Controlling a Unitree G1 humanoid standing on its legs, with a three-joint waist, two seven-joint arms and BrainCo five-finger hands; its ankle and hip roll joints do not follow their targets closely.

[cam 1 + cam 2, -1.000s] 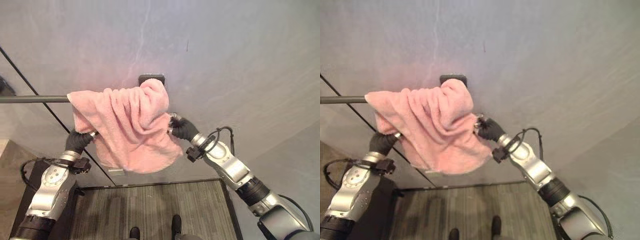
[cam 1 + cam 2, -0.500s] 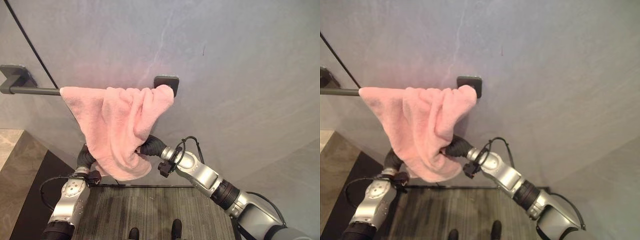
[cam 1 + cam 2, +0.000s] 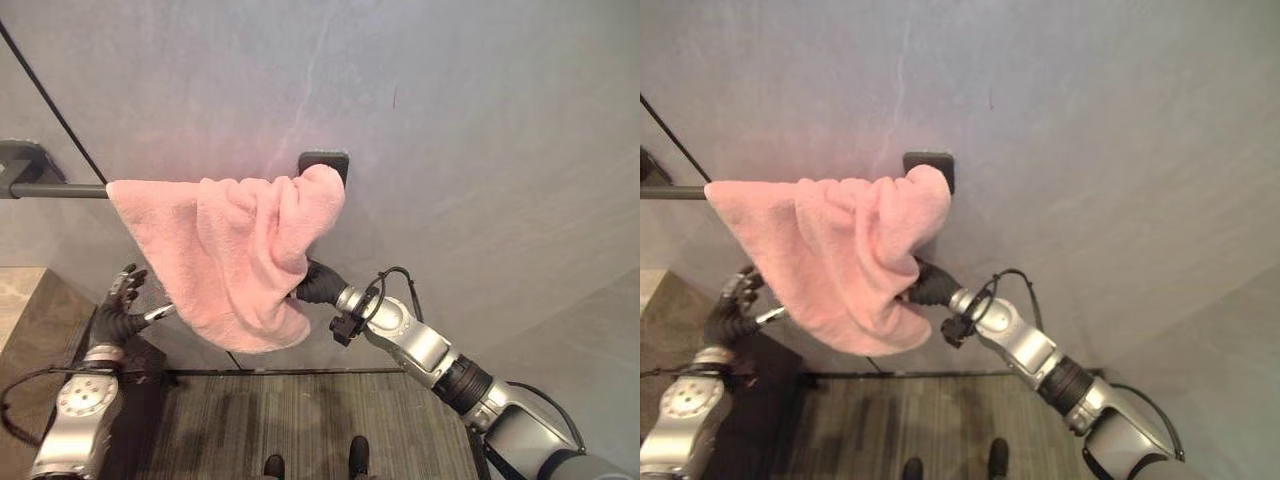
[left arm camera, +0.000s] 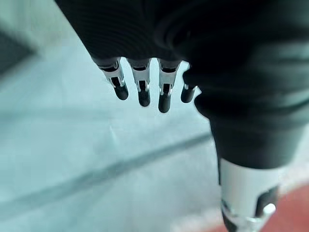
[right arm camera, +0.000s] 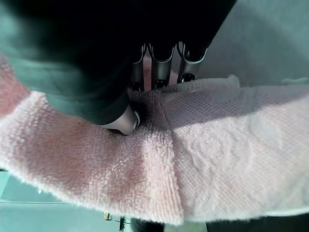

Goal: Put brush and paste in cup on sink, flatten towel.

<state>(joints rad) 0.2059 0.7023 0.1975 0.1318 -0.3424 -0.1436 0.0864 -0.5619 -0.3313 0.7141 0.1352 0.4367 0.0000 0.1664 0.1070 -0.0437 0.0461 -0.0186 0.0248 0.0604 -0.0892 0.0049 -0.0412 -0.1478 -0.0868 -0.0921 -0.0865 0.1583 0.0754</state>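
- The pink towel (image 3: 235,255) hangs bunched on the wall rail (image 3: 55,190), gathered towards its right-hand mount.
- The right hand (image 3: 312,283) reaches into the towel's right edge; I cannot tell whether its fingers (image 5: 159,67) grip the cloth.
- The left hand (image 3: 118,310) hovers near the left edge, fingers spread, holding nothing.
- Flattening is in hand; next, probably draw the folds apart along the rail.

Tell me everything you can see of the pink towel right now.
The pink towel is a fluffy terry cloth hung over a dark rail fixed to the grey wall. It is not flat: spread along the rail toward the robot's left, bunched into thick folds by the rail's end bracket, its lower edge hanging in an uneven curve. The right robot hand is pushed into its folds, fingers wrapped in cloth. The left robot hand is open beside the towel, clear of it.
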